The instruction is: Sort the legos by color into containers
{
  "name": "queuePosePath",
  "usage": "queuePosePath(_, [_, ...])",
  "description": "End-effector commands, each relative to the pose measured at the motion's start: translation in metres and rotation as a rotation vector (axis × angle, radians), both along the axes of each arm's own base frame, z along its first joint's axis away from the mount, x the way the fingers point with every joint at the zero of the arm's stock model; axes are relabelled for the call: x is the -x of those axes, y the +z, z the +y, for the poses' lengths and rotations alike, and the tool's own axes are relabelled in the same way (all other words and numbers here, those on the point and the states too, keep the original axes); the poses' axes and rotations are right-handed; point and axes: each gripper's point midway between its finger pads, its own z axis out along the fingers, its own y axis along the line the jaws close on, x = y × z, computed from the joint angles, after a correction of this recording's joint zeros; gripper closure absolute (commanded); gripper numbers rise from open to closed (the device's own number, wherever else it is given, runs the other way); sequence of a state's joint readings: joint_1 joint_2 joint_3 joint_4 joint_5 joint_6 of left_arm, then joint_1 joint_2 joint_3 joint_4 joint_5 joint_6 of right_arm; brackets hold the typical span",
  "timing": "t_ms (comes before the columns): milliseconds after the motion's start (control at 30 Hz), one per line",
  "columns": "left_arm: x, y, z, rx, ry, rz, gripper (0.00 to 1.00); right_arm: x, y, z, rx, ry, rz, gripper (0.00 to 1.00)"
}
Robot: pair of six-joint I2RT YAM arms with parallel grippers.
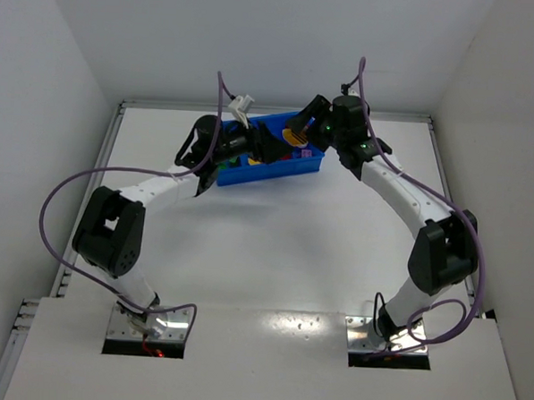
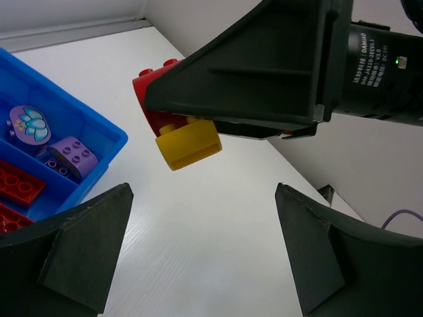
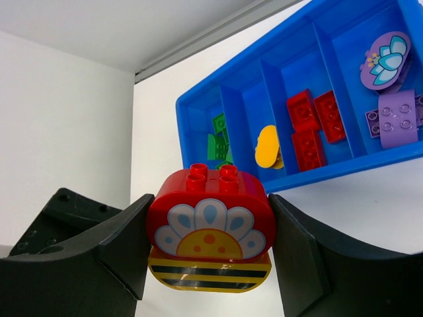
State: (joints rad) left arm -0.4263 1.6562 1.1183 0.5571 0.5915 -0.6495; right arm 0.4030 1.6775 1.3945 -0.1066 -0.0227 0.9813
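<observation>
White arms (image 1: 160,186) with black joints (image 1: 110,232), purple cables (image 1: 41,217).

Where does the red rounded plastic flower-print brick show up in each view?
Top external: the red rounded plastic flower-print brick is a small glimpse at upper centre, by the right end of the bright blue plastic tray.
Left wrist: upper centre-left, half behind a black jaw, right of the tray.
Right wrist: bottom centre, clamped between the jaws, below the tray.
Shared landmark: the blue tray.
</observation>
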Motion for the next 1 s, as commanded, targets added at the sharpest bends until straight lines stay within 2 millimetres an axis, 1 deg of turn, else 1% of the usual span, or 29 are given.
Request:
queuePosePath(0, [-0.005,0.042,-0.004,0.067,0.002,-0.105,0.04,0.001,0.035,0.004,-0.061,-0.006,-0.074,0.9])
queuePosePath(33, [-0.006,0.037,-0.005,0.062,0.002,-0.096,0.04,0.001,0.035,0.004,-0.061,-0.006,-0.074,0.9])
queuePosePath(67, [-0.006,0.037,-0.005,0.062,0.002,-0.096,0.04,0.001,0.037,0.004,-0.064,-0.006,-0.083,0.9])
queuePosePath(100, [-0.008,0.042,-0.005,0.062,0.003,-0.116,0.04,0.001,0.037,0.005,-0.073,-0.009,-0.078,0.9])
queuePosePath(133, [-0.009,0.037,-0.006,0.057,0.003,-0.106,0.04,0.002,0.037,0.006,-0.086,-0.005,-0.072,0.9])
queuePosePath(233, [-0.012,0.038,-0.007,0.058,0.003,-0.107,0.04,0.004,0.028,0.006,-0.079,-0.005,-0.053,0.9])
queuePosePath(267, [-0.015,0.036,-0.008,0.056,0.003,-0.105,0.04,0.004,0.028,0.006,-0.079,-0.005,-0.053,0.9])
queuePosePath(300, [-0.015,0.041,-0.009,0.061,0.003,-0.114,0.04,0.003,0.03,0.006,-0.082,-0.005,-0.062,0.9])
queuePosePath(333, [-0.017,0.036,-0.009,0.057,0.003,-0.106,0.04,0.003,0.03,0.006,-0.082,-0.005,-0.062,0.9])
queuePosePath(367, [-0.016,0.042,-0.011,0.069,-0.007,-0.114,0.05,0.003,0.03,0.006,-0.082,-0.005,-0.062,0.9])
queuePosePath(400, [-0.018,0.042,-0.012,0.07,-0.007,-0.114,0.05,0.003,0.032,0.008,-0.089,0.004,-0.069,0.9])
queuePosePath(433, [-0.02,0.038,-0.012,0.066,-0.007,-0.106,0.07,0.001,0.027,0.008,-0.084,0.004,-0.059,0.9])
queuePosePath(467, [-0.02,0.038,-0.012,0.066,-0.007,-0.106,0.08,0.004,0.027,0.012,-0.085,0.013,-0.059,0.9])
queuePosePath(500, [-0.02,0.042,-0.013,0.07,-0.007,-0.114,0.1,0.003,0.031,0.013,-0.088,0.013,-0.067,0.9])
queuePosePath(533, [-0.022,0.037,-0.014,0.07,-0.007,-0.096,0.13,0.003,0.031,0.013,-0.088,0.013,-0.067,0.9])
queuePosePath(567, [-0.022,0.037,-0.014,0.07,-0.007,-0.096,0.15,0.002,0.036,0.013,-0.092,0.013,-0.075,0.9])
queuePosePath(600, [-0.022,0.037,-0.014,0.07,-0.007,-0.096,0.15,0.002,0.036,0.013,-0.092,0.013,-0.075,0.9])
queuePosePath(633, [-0.022,0.041,-0.014,0.074,-0.008,-0.105,0.16,0.002,0.036,0.013,-0.092,0.013,-0.075,0.9])
queuePosePath(667, [-0.024,0.036,-0.015,0.07,-0.007,-0.096,0.16,0.002,0.036,0.013,-0.092,0.013,-0.075,0.9])
queuePosePath(700, [-0.024,0.036,-0.015,0.07,-0.007,-0.096,0.18,0.004,0.036,0.017,-0.092,0.022,-0.075,0.9])
queuePosePath(800, [-0.024,0.039,-0.015,0.08,-0.008,-0.1,0.31,0.004,0.036,0.017,-0.092,0.023,-0.075,0.9])
queuePosePath(833, [-0.027,0.035,-0.015,0.077,0.001,-0.091,0.35,0.003,0.036,0.016,-0.09,0.014,-0.076,0.9])
queuePosePath(867, [-0.028,0.035,-0.014,0.083,0.009,-0.082,0.44,0.003,0.035,0.016,-0.082,0.017,-0.08,0.9])
queuePosePath(900, [-0.028,0.035,-0.014,0.083,0.009,-0.082,0.49,0.003,0.035,0.016,-0.082,0.017,-0.08,0.9])
queuePosePath(933, [-0.032,0.035,-0.014,0.085,0.023,-0.081,0.55,0.002,0.035,0.015,-0.079,0.008,-0.082,0.9])
queuePosePath(967, [-0.032,0.035,-0.015,0.09,0.022,-0.072,0.7,0.002,0.035,0.015,-0.079,0.008,-0.082,0.9])
